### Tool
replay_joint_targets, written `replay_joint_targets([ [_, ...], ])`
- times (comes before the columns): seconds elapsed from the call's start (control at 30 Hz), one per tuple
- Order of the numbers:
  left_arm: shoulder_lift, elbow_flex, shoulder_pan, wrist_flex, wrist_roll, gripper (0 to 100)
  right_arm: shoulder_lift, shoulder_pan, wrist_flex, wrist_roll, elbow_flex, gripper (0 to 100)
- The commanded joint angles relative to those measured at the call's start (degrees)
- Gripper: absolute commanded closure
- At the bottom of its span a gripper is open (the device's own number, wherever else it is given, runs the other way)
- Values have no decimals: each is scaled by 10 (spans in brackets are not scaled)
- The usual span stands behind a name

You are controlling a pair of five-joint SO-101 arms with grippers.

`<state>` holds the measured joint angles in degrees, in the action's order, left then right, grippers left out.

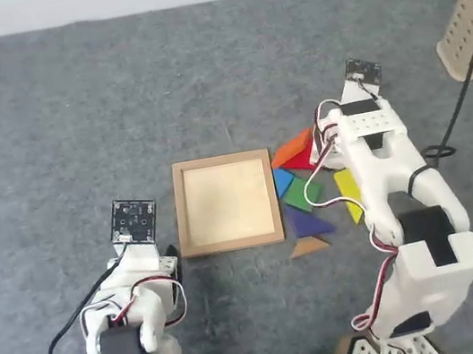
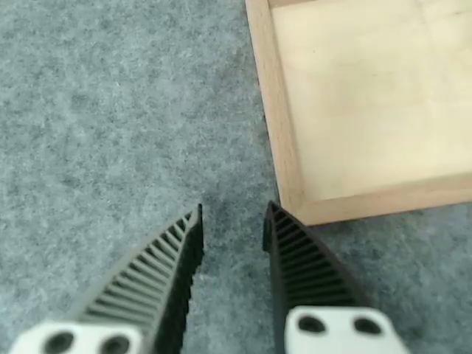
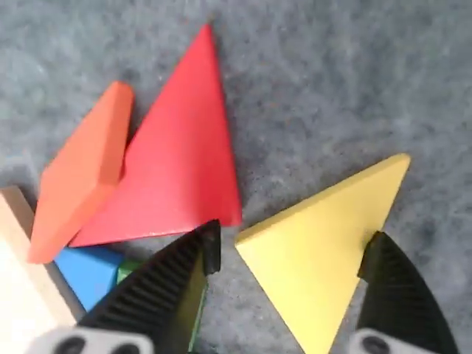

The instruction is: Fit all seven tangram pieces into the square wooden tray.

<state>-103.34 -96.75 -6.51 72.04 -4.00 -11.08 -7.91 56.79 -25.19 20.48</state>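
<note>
Right wrist view: the right claw (image 3: 293,247), released, straddles the yellow triangle (image 3: 324,221), the red triangle (image 3: 177,169) and orange piece (image 3: 77,184) crowding one fingertip beside the wooden tray (image 1: 234,244), whose corner the left claw (image 2: 232,217), released, hovers by.

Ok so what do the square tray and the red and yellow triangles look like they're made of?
Tray: pale unpainted wood, matte, with faint grain on floor and rim. Red triangle and yellow triangle: likely painted wood, smooth even colour, no grain showing; solid plastic can't be ruled out.
</note>
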Motion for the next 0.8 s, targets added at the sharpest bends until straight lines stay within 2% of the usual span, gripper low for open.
replay_joint_targets([
  [0.0, -9, 2, 0, 3, 4, 867, 7, -7, -7, -10, -29, 688],
  [0.23, -9, 2, 0, 3, 4, 867, -47, -5, -3, -8, -33, 688],
  [0.47, -9, 2, 0, 3, 4, 867, -49, 34, 35, -5, -32, 689],
  [0.6, -9, 2, 0, 3, 4, 867, -52, 33, 74, 56, -30, 688],
  [0.77, -9, 2, 0, 3, 4, 867, -54, 33, 87, 58, -28, 688],
])
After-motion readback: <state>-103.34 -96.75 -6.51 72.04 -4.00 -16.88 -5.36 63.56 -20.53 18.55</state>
